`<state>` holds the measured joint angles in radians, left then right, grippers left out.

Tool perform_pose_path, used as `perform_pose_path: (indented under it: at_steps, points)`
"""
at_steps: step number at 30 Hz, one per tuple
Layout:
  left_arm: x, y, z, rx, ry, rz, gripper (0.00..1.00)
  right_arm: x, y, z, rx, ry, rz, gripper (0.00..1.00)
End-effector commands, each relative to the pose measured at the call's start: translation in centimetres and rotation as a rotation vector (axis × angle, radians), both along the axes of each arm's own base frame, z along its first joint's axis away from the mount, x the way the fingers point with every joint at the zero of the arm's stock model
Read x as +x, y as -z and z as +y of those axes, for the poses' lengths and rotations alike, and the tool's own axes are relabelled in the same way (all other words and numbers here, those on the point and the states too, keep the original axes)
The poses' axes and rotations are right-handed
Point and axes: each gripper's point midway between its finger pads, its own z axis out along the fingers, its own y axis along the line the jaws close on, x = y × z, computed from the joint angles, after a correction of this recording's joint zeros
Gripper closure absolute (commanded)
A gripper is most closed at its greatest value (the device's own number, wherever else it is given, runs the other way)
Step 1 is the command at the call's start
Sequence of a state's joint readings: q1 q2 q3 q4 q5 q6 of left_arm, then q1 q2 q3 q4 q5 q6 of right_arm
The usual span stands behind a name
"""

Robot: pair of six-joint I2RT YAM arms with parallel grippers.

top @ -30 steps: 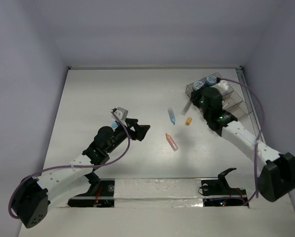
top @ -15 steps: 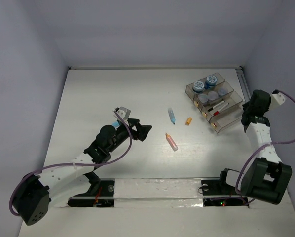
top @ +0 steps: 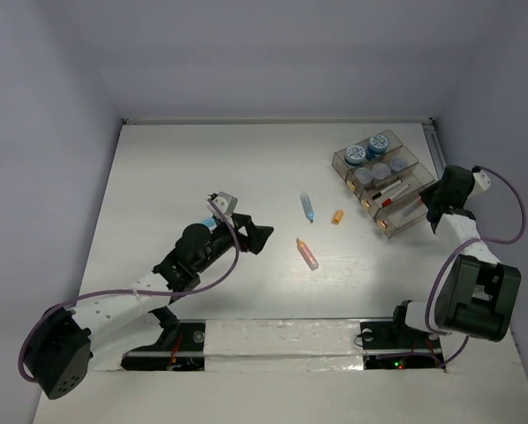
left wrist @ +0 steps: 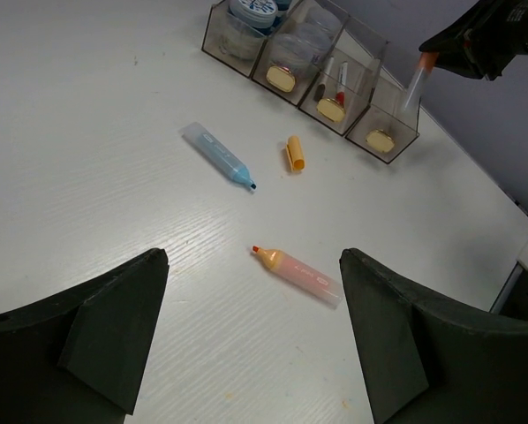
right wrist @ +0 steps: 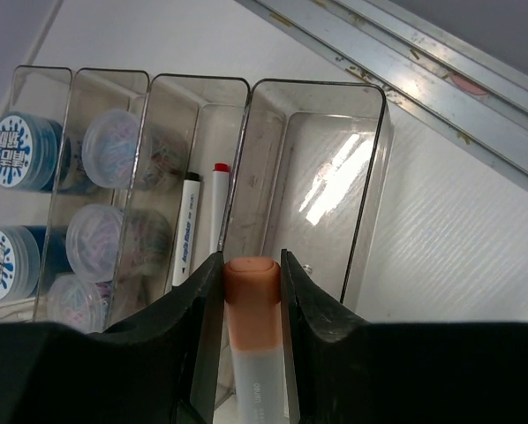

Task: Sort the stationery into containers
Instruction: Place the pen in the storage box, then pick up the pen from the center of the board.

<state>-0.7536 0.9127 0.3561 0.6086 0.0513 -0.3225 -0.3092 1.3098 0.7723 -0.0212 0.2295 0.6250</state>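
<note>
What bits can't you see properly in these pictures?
Right wrist view: the orange-capped marker has its lower end hidden between the fingers of the right gripper and cut off by the bottom edge.
Right wrist view: the print on the white pen is too blurred to read.
Right wrist view: the organiser tray has its near end hidden behind those fingers.

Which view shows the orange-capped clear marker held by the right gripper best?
Right wrist: the orange-capped clear marker sits close-up, clamped in the right gripper, smoky-brown plastic organiser tray behind. Left wrist shows it small at top right; top external barely resolves it.
</note>
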Motion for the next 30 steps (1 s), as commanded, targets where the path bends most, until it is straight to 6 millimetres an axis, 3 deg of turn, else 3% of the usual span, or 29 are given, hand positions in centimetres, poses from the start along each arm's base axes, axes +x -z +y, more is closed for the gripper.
perform_pose_path:
  at_steps: [1, 2, 3, 7, 9, 11, 12, 13, 16, 17, 18, 21, 23, 28, 30]
  points:
    - [0.4, -3.5, -0.7, -0.056, 0.011, -0.076, 0.24, 1.1, -0.4, -0.1, 0.007, -0.004, -0.049, 0.89]
    - [0.4, -3.5, -0.7, -0.055, 0.010, -0.075, 0.24, 1.3, -0.4, 0.0, 0.005, -0.016, -0.049, 0.82]
    - [0.4, -3.5, -0.7, -0.057, 0.008, -0.077, 0.24, 1.4, -0.2, 0.2, 0.010, -0.030, -0.044, 0.67]
    - [0.4, -3.5, -0.6, -0.058, 0.004, -0.078, 0.24, 1.9, -1.6, 0.7, 0.001, -0.080, -0.058, 0.21]
    - [0.4, -3.5, -0.6, -0.057, 0.002, -0.079, 0.24, 2.1, -2.8, 1.5, 0.010, -0.128, -0.086, 0.16]
    - [0.5, -3.5, -0.6, -0.054, -0.001, -0.078, 0.25, 2.0, -4.9, 2.5, 0.007, -0.177, -0.144, 0.14]
    - [0.5, -3.5, -0.5, -0.056, -0.004, -0.078, 0.24, 2.0, -5.1, 4.0, 0.029, -0.240, -0.167, 0.13]
    - [0.6, -3.6, -0.4, -0.056, -0.010, -0.082, 0.25, 1.7, -6.6, 5.4, 0.023, -0.294, -0.215, 0.11]
    - [0.7, -3.9, 0.1, -0.062, -0.034, -0.091, 0.25, 0.8, -8.2, 11.3, 0.018, -0.517, -0.262, 0.08]
    - [0.6, -3.9, 0.2, -0.063, -0.033, -0.093, 0.25, 0.1, -7.9, 13.0, 0.009, -0.585, -0.244, 0.08]
    - [0.9, -3.7, 0.7, -0.060, -0.066, -0.088, 0.26, -0.5, -8.0, 16.5, 0.019, -0.705, -0.250, 0.02]
    - [1.2, -3.8, 1.2, -0.061, -0.102, -0.089, 0.27, -3.9, -5.7, 22.3, 0.033, -0.895, -0.160, 0.00]
    - [1.3, -3.8, 1.6, -0.063, -0.124, -0.089, 0.27, -6.1, -3.3, 24.3, 0.061, -0.964, -0.089, 0.00]
    - [1.7, -3.9, 2.6, -0.060, -0.176, -0.095, 0.28, -10.8, 0.2, 30.4, 0.104, -1.193, 0.046, 0.01]
    - [1.8, -3.8, 2.7, -0.056, -0.185, -0.094, 0.28, -11.8, 1.1, 31.6, 0.083, -1.234, 0.099, 0.09]
